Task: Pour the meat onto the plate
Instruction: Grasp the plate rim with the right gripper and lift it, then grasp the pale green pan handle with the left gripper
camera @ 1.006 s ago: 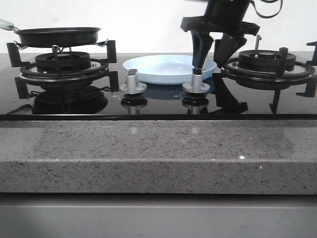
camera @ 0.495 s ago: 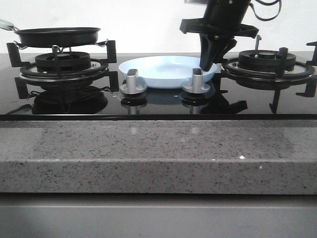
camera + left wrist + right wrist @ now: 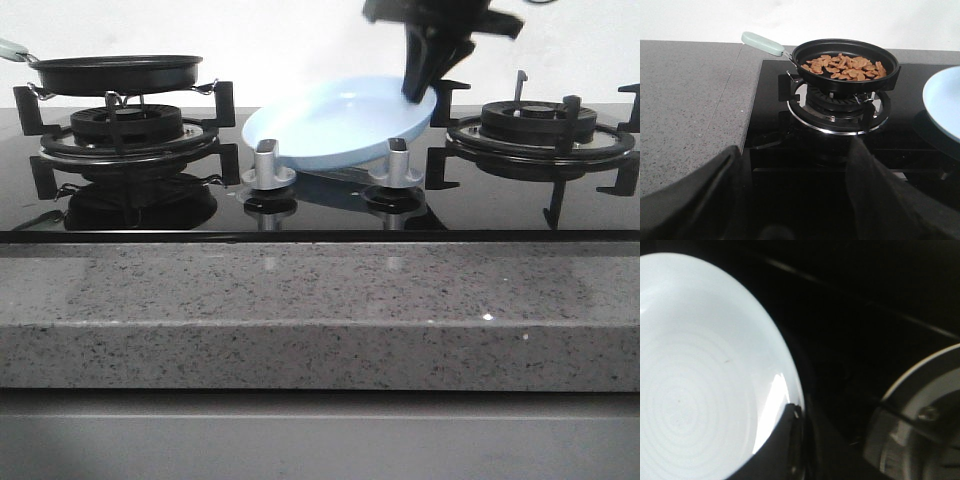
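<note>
While it pinches the plate [image 3: 330,125] by its raised rim, the right end effector [image 3: 424,88] tilts it above the hob [image 3: 330,205].

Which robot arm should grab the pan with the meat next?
Probably left. The right claw is busy holding the plate tilted up, while the left claw faces the pan of meat.

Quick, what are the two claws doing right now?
Left claw: open, holding nothing.
Right claw: closed on the plate's rim, with that side raised.
</note>
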### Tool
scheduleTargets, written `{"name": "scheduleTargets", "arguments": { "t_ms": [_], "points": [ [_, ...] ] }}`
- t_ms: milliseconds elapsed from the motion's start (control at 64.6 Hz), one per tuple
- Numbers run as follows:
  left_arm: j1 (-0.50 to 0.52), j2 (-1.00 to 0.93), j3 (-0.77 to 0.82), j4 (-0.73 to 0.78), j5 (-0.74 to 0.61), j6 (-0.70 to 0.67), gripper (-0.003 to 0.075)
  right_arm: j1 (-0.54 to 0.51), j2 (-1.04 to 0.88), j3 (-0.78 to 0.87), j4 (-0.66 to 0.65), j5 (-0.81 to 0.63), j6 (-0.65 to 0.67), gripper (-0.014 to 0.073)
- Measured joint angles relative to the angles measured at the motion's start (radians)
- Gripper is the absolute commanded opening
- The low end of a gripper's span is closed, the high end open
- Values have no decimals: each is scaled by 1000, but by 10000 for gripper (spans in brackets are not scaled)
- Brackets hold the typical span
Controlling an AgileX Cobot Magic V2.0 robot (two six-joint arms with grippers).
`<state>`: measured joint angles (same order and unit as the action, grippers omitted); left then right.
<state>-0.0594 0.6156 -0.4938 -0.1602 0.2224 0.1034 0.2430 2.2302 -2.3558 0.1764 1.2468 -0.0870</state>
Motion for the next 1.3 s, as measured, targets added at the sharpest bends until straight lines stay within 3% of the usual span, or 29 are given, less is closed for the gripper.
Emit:
{"name": "scheduleTargets", "arguments": {
  "t_ms": [217, 402, 603, 882, 1300],
  "points": [
    [0, 0, 0, 0, 0, 0, 438, -9, -63, -6, 1, 10, 13, -69],
    [0, 0, 0, 0, 0, 0, 438, -9, -161, 62, 104, 11, 8, -69],
    [0, 0, 0, 0, 0, 0, 438, 25, -321, 328, 160, -14, -57, -69],
    [0, 0, 0, 0, 0, 0, 438, 53, -509, 743, 179, -238, -73, -69],
    [0, 0, 0, -10, -5, 0, 438, 49, -520, 789, 179, -287, -73, -69]
  ]
}}
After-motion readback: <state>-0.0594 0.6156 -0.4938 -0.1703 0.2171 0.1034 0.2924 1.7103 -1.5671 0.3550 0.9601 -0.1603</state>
